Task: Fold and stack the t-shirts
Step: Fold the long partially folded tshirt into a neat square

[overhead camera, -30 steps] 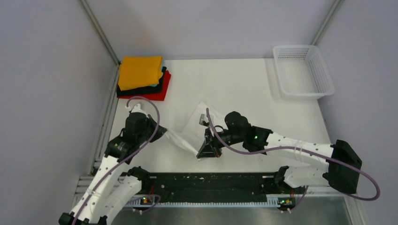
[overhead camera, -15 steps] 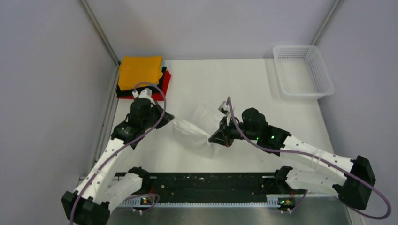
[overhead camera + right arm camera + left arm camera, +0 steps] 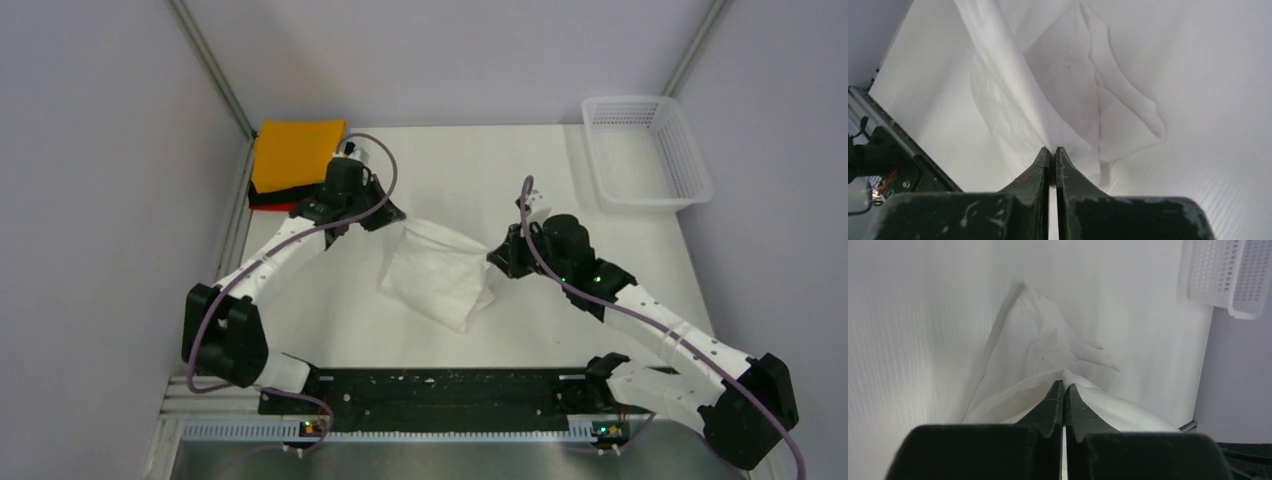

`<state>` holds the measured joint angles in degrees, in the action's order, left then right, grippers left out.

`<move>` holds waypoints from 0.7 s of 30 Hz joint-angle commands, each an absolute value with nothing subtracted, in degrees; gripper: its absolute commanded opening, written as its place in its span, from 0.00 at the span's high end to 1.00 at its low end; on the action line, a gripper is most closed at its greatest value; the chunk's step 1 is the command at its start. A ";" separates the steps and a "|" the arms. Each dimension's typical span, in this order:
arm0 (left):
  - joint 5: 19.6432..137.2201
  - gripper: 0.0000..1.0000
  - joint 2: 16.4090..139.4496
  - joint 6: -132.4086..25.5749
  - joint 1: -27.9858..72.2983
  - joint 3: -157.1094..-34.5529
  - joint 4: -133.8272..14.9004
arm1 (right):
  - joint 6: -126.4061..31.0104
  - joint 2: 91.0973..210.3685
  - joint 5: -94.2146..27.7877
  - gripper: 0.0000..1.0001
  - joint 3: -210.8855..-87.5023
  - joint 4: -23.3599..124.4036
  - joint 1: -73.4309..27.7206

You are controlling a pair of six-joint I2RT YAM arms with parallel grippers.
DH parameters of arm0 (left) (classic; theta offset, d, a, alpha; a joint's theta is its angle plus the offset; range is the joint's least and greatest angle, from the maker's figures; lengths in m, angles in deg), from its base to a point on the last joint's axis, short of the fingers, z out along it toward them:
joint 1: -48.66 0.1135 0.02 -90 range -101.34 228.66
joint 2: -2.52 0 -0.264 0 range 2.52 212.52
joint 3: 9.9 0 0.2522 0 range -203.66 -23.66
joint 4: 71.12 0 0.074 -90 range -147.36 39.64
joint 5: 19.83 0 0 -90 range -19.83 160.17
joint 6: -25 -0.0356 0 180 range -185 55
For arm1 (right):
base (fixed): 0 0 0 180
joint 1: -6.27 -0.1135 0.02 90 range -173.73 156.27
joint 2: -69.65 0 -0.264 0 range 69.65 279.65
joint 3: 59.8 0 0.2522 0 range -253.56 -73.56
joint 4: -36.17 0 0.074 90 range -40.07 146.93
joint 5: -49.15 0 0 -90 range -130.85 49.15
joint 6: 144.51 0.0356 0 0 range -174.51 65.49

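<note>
The white t-shirt [image 3: 438, 272] hangs and drapes between my two grippers over the middle of the table, its lower part resting on the surface. My left gripper [image 3: 392, 216] is shut on its far left edge; the left wrist view shows the cloth [image 3: 1048, 355] pinched at the fingertips. My right gripper [image 3: 497, 258] is shut on its right edge; the cloth [image 3: 1068, 90] falls away from the tips in the right wrist view. A stack of folded shirts, orange on top [image 3: 295, 152] over black and red, lies at the far left corner.
A white lattice basket [image 3: 645, 150] stands at the far right corner and shows in the left wrist view [image 3: 1228, 275]. A black rail [image 3: 440, 395] runs along the near edge. Grey walls close the left, back and right sides.
Both grippers have carried the white shirt away from the near edge toward the back of the table. The left arm stretched far out beside the stack; the shirt spread wider between them.
</note>
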<state>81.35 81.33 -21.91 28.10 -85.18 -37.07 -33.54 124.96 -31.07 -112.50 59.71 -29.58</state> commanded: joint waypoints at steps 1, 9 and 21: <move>76.33 1.00 88.98 -24.66 29.17 -91.11 -40.19 | -33.86 127.84 -37.05 1.00 -110.98 60.59 -25.40; 76.60 1.00 102.45 -25.82 29.15 -98.89 -37.64 | -33.86 136.25 -38.84 1.00 -111.38 58.86 -22.57; 76.30 0.01 110.59 -28.51 28.99 -110.52 -27.89 | -34.20 139.71 -45.67 0.20 -118.14 62.50 -22.03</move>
